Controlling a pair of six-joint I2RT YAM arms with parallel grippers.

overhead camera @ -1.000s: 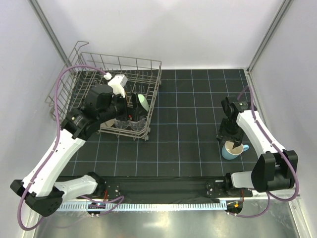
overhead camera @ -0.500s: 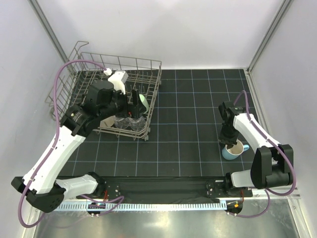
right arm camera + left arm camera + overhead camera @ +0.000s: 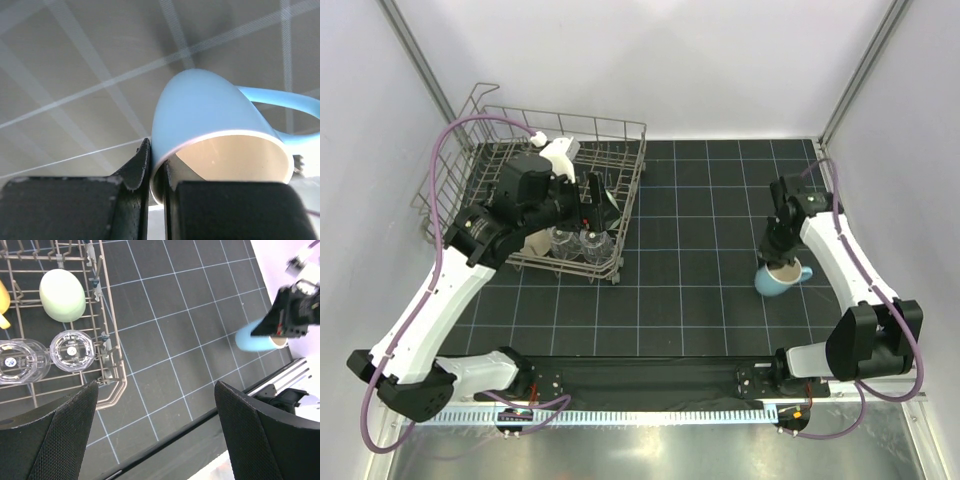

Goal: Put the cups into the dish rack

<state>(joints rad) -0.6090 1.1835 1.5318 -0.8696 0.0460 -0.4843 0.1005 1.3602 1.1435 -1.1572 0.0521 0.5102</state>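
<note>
Shifted leftward and tilted, light-blue mug (image 3: pixel 778 283) hangs rim-pinched in the downward-reaching right gripper (image 3: pixel 770 262)

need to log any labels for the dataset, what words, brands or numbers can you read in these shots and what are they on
No text can be read in any view.
Clear tumbler in the dish rack, and the one beside it: a small bluish mark at the centre of each, too small to read.
Light-blue mug: plain, no print showing.
</note>
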